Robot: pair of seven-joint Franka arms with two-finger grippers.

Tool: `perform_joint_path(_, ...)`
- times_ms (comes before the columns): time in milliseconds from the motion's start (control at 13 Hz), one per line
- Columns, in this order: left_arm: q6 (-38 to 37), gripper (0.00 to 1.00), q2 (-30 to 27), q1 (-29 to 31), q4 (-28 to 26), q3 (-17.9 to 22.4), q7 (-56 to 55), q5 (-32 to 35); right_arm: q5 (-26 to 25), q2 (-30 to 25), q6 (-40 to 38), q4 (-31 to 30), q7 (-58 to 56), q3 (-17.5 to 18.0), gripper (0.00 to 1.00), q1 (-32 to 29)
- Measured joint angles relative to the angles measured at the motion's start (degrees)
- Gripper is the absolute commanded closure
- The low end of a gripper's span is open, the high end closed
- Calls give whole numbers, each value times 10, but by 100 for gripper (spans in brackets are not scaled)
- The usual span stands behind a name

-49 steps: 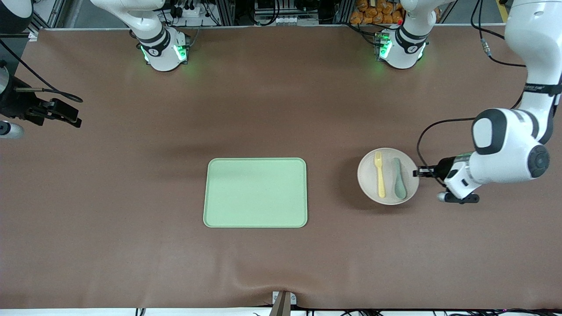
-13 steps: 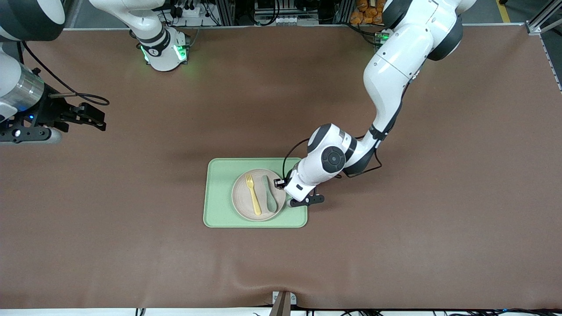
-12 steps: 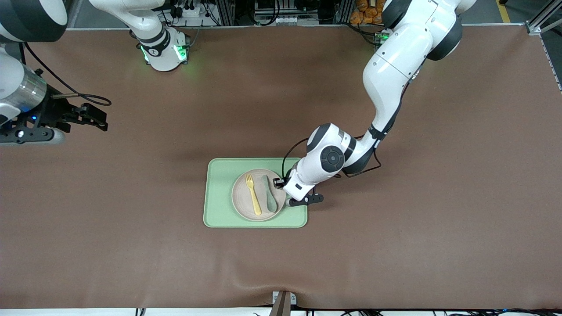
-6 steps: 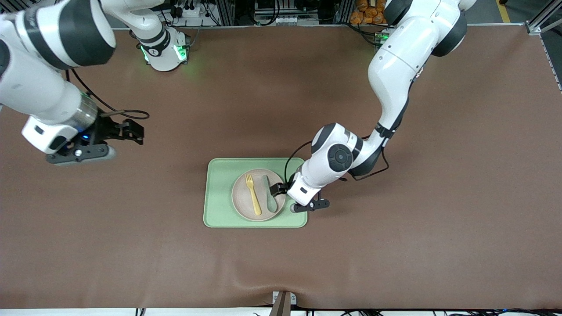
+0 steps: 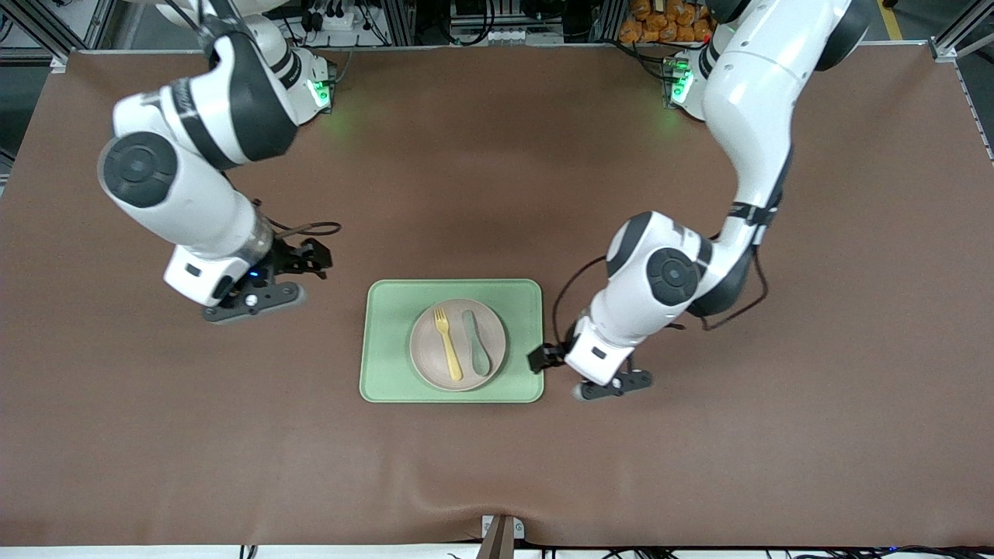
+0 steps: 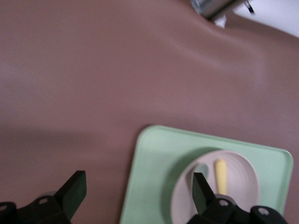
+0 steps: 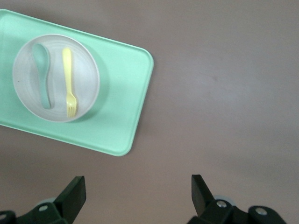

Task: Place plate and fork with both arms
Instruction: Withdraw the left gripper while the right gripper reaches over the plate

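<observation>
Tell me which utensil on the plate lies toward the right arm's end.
The pale yellow plastic fork; the grey-green spoon beside it lies toward the left arm's end.

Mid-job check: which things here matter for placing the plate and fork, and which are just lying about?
Job: plate, fork, green tray under the plate, left hand, right hand.
Lying about: grey-green spoon on the plate.

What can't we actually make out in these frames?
- Front view: left gripper is partly hidden by its own wrist, beside the tray.
- Left wrist view: the bottom edge and one finger cut off the plate; only the fork handle shows, and the spoon is barely visible.
- Right wrist view: right gripper fingers are cut by the bottom edge.
</observation>
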Motion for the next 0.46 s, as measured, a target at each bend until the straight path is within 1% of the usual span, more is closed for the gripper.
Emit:
perform_joint_path(232,-62,0,-32,34,-1,4,18,45,0,57,85,1,3,0,0,37)
perform_joint_path(463,-94,0,-51,73,-2,7,104,57,0,106,144,7,11,0,0,57)
